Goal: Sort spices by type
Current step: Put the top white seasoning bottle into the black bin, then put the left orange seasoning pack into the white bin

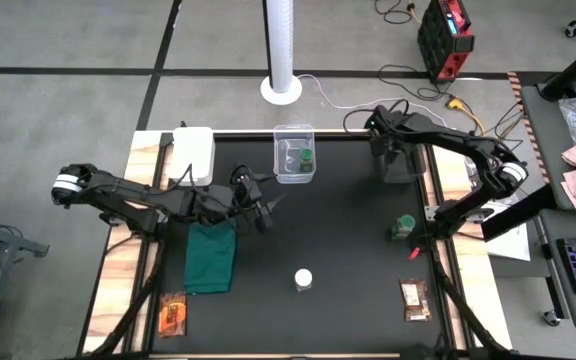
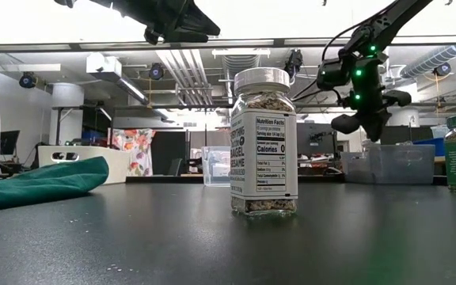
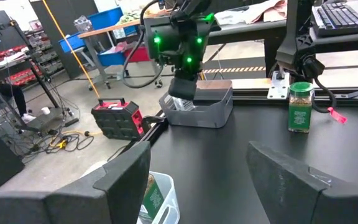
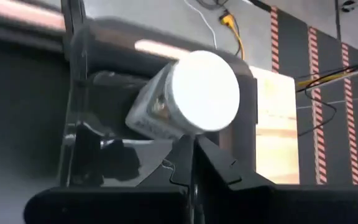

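A white-lidded clear jar (image 4: 191,99) lies tilted inside a clear box (image 1: 400,172) at the table's far right, lid up toward the camera. My right gripper (image 4: 194,149) hovers shut just above that box, with nothing between its fingers. My left gripper (image 1: 268,208) hangs open and bare above the table's left middle. A second white-lidded jar (image 1: 303,279) stands upright on its base near the front. One green-lidded jar (image 1: 403,228) stands on the table at the right. Another (image 1: 306,157) sits in the clear plastic box (image 1: 294,175) at the far middle. Two orange-brown packets (image 1: 173,315) (image 1: 415,300) lie flat at the front corners.
A dark green cloth (image 1: 211,255) lies crumpled under and in front of my left gripper. A white box (image 1: 194,152) sits at the far left corner. Wooden strips (image 1: 133,250) edge the black mat on both sides.
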